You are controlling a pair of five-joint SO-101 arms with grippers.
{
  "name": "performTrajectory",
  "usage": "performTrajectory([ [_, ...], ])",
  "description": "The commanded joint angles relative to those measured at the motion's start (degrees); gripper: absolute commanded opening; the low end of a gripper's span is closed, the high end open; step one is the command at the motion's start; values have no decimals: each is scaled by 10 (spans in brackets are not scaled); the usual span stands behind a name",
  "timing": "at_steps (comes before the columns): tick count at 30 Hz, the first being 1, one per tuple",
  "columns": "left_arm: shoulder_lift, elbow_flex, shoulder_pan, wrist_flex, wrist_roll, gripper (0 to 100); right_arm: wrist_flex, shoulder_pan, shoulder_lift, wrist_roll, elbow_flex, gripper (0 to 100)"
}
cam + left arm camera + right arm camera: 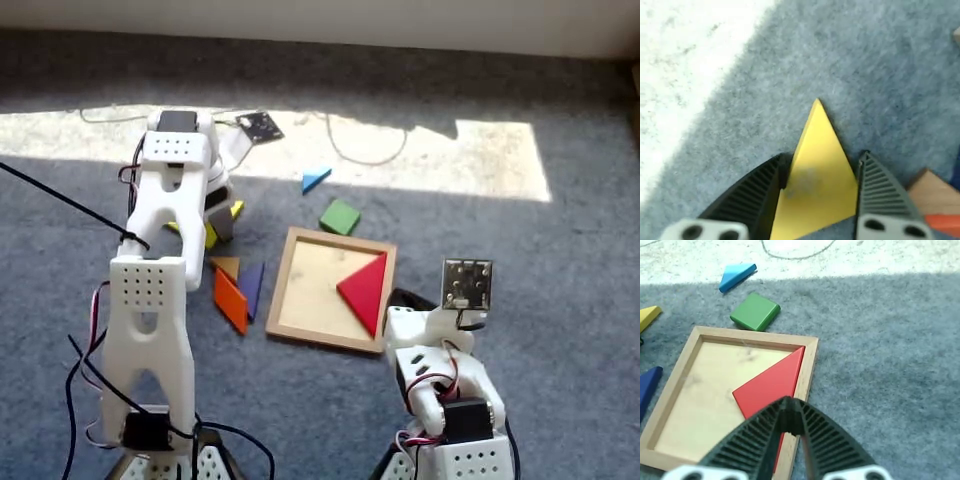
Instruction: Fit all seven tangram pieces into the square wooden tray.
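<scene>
On the grey carpet, the square wooden tray (310, 285) lies in the middle. Only the big red triangle (367, 287) is inside, on its right side, so I think the job has just begun. Left of the tray and a bit farther off, the left gripper (824, 156) has both fingers closing on the yellow triangle (815, 190). Next it should lift that piece, carry it right and turn it to fit. By the tray's near right edge, the right gripper (791, 402) is pinched shut and holds nothing. The yellow triangle looks flat, smooth and bright, with a sharp tip.
</scene>
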Motion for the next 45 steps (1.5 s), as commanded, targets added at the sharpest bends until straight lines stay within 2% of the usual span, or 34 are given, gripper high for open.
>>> performTrajectory([
  [1, -3, -1, -6, 18, -8, 159, -14, 3, -8, 7, 1, 20],
  [4, -7, -31, 3, 56, -3, 141, -14, 3, -8, 7, 1, 20],
  [6, -15, -66, 3, 83, 32, 157, -14, 3, -8, 7, 1, 20],
  [9, -44, -95, -7, 86, 91, 245, -14, 3, -8, 7, 1, 20],
  [11, -72, -94, -21, 88, 103, 302, -14, 3, -8, 7, 1, 20],
  [21, -200, 24, -77, 84, 47, 296, -14, 3, -8, 7, 1, 20],
  [33, -57, 24, -79, -9, 38, 295, -14, 3, -8, 7, 1, 20],
  [38, -24, 24, -70, 14, -8, 294, -14, 3, -8, 7, 1, 20],
  [45, -33, 24, -60, 69, -8, 294, -14, 3, -8, 7, 1, 20],
])
